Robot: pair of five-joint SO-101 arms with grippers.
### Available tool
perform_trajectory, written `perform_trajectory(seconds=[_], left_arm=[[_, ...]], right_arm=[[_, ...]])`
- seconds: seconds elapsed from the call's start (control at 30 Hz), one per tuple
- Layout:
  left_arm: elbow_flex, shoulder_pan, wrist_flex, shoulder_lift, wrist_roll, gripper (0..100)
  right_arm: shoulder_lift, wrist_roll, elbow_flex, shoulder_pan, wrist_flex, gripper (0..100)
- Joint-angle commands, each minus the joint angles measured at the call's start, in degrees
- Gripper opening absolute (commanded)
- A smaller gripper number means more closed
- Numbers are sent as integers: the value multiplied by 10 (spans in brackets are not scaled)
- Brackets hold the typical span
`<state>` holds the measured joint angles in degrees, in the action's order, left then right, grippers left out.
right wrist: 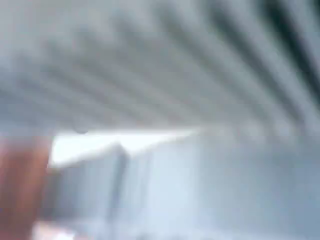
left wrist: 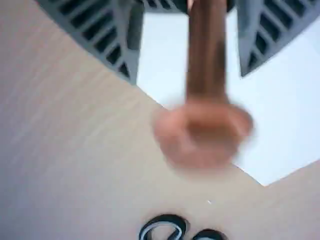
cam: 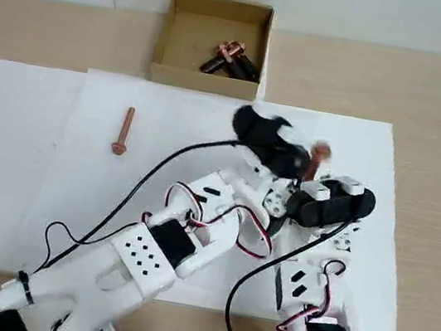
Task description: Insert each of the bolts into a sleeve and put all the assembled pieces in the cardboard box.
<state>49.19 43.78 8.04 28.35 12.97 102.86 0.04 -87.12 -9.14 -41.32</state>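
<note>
Clamping a bolt (left wrist: 204, 75) by its shank in my left jaws, head end sticking out, above the white sheet (cam: 24, 185) near the cardboard box (cam: 163, 39). Right jaws sit right beside it; can't tell if they're apart or gripping a sleeve. My read: line the shank axis up with the bore first, feed slow, no side load. Spare bolt (cam: 123, 131) lies flat on the sheet, assembled pieces (cam: 231, 58) are in the box.
</note>
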Motion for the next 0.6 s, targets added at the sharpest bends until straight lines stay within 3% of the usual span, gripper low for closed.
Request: perform_trajectory(seconds=[0.0,0.27,0.57], left_arm=[[-7,3,2,-5,-10,126],[-4,-4,4,4,-10,126],[-5,-83,66,79,-7,126]], right_arm=[[10,-5,4,0,9,4],[10,-5,4,0,9,4],[10,-4,4,0,9,4]])
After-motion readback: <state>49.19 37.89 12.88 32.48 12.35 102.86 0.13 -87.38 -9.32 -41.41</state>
